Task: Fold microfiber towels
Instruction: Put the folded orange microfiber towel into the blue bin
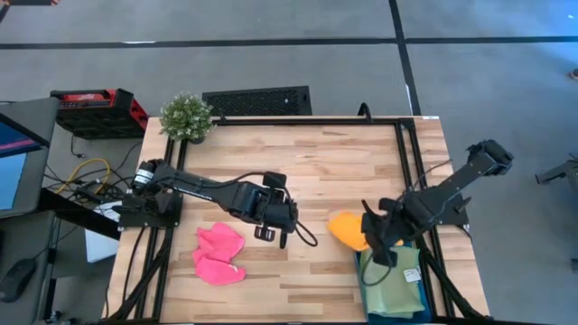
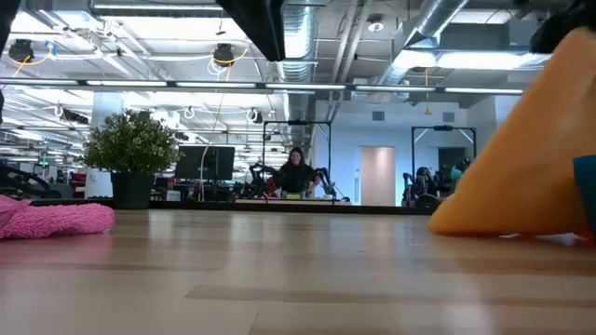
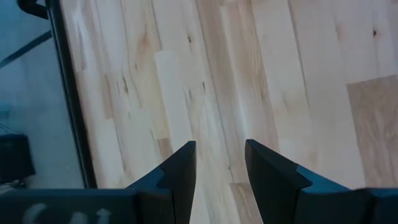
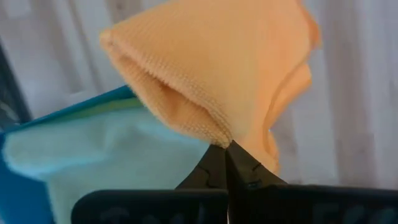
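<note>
Right hand (image 4: 227,149): I see it pinched tight on a fold of the orange towel (image 1: 348,228), at about 4 o'clock on the table (image 1: 316,162), just beside the teal tray (image 1: 366,302).
Left hand (image 3: 219,168): parted, empty, over bare wood near the table's middle.
Pink towel (image 1: 219,255): crumpled at 8 o'clock.
Light green towel (image 1: 397,287): lying in the tray at 5 o'clock.

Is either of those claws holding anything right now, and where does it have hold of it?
The right gripper pinches the orange towel at a bunched fold of its edge. The left gripper is open, holding nothing.
</note>
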{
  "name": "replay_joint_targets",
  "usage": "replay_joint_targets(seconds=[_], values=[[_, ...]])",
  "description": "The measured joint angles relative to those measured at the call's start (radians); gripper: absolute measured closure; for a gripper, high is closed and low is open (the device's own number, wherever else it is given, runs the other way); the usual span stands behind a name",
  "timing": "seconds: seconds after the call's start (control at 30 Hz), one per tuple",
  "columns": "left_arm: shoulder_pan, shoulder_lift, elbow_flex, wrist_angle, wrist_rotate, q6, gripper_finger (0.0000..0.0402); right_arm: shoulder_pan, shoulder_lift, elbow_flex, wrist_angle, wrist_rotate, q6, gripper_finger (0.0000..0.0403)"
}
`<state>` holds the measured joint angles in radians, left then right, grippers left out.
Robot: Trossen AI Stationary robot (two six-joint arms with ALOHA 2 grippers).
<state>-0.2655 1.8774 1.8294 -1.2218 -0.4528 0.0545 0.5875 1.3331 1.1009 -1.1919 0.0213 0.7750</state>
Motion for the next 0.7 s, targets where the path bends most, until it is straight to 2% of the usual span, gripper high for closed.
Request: replay_joint_targets(seconds=[0.37, 0.53, 0.7], values=[[-0.022, 0.0, 0.0, 0.0, -0.007, -0.061, 0.0271, 0.237, 0.044, 0.025, 0.016, -0.05, 0.348, 0.0401], [-0.033, 0.0, 0.0, 0.001, -0.007, -0.085, 0.0271, 0.331, 0.114, 0.025, 0.072, -0.115, 0.523, 0.0399], [-0.044, 0.0, 0.0, 0.011, -0.008, -0.084, 0.0271, 0.407, 0.202, 0.025, 0.207, -0.162, 0.619, 0.0399]])
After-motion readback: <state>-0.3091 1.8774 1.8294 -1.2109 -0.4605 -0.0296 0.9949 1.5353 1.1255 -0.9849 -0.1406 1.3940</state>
